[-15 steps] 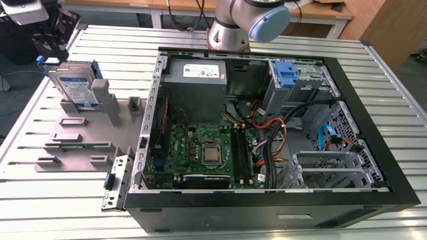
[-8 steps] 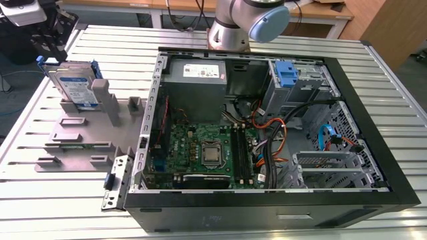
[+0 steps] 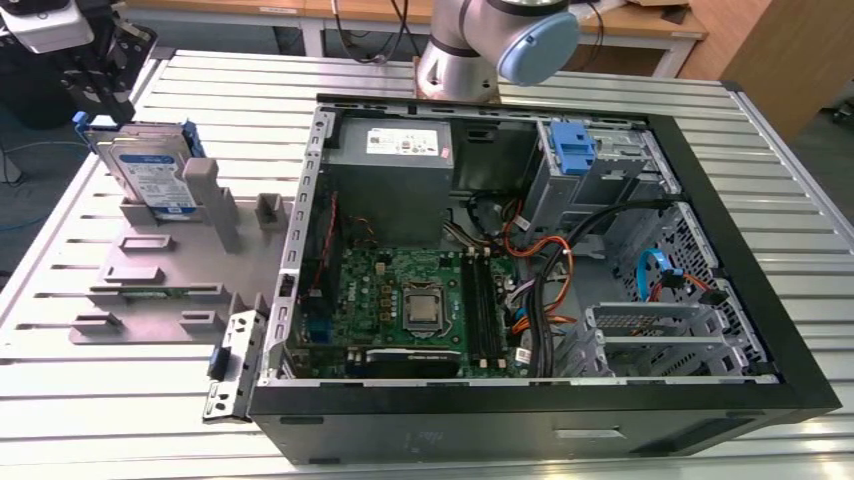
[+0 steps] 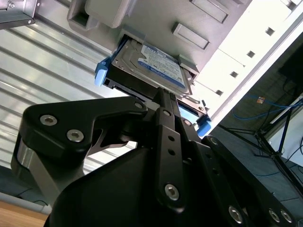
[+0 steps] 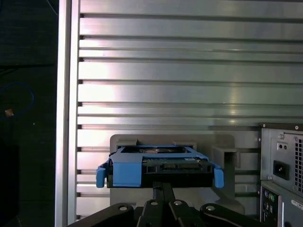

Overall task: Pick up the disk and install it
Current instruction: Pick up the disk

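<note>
Gripper [image 5: 163,188] at disk [image 3: 150,168], table [image 3: 240,90] corner, exterior view's far left.
Pincer pressed together at disk's edge; disk upright in grey holder [image 3: 147,245].

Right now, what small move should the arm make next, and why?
Probably a short straight lift, provided the grip is secure. The disk stands upright in the grey stand on the table, outside the computer case, and the end effector is at its top edge; sideways travel would likely jam it.

The arm [image 3: 487,45] reaches out, its tool [image 5: 163,187] pointing downward, jaws closed.
</note>
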Robot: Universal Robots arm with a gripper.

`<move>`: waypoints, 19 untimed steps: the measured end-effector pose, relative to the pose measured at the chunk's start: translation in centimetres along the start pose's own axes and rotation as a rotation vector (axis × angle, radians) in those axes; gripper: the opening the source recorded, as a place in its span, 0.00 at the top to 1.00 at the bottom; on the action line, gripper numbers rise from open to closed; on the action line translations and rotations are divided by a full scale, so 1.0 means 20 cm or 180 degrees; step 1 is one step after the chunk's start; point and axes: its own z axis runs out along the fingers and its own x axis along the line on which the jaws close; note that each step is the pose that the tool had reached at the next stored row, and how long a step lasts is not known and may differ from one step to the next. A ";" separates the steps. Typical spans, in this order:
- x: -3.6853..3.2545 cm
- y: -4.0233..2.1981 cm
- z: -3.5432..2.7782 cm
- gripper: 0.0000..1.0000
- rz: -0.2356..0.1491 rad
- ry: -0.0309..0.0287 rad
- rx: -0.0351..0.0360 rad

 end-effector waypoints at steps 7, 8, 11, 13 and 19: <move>0.000 0.000 0.001 0.89 -0.0026 0.0001 0.0000; 0.000 0.000 0.001 0.89 -0.0062 0.0002 -0.0001; 0.000 0.000 0.001 0.89 -0.0217 0.0006 -0.0002; 0.000 0.000 0.002 0.89 -0.0324 0.0008 -0.0002; 0.001 0.000 0.002 0.89 -0.0555 0.0017 0.0024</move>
